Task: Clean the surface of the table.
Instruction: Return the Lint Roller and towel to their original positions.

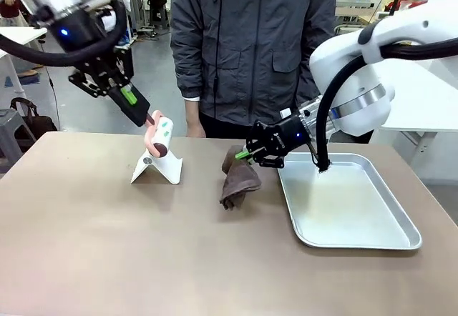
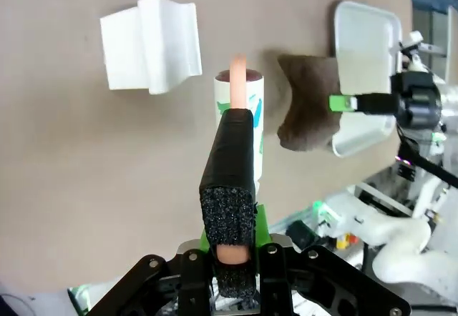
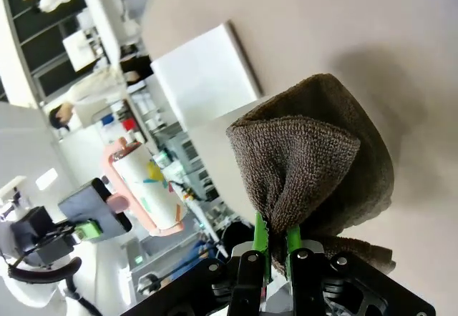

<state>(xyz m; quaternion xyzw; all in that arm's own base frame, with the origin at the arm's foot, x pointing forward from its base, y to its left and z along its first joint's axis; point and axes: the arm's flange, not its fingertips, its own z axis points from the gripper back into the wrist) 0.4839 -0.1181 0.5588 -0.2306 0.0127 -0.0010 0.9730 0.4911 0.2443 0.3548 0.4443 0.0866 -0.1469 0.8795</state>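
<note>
Our right gripper (image 1: pixel 247 154) is closed on a brown cloth (image 1: pixel 238 180) whose low end hangs above the table (image 1: pixel 107 252); the pinch is at the edge, so a wipe could pull it free. Our left gripper (image 1: pixel 147 119) clamps a lint roller (image 1: pixel 159 136) above its stand (image 1: pixel 157 167). The table top is matte tan and spreads below both.

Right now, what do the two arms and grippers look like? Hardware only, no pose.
Both arms have glossy white shells and black cables. The left gripper is black with green pads, and a blue light glows on the dark wrist above it. The right gripper is black with green pads too, behind a silver ring at the wrist. In the left wrist view, the fingers hold the lint roller's rough black handle.
</note>
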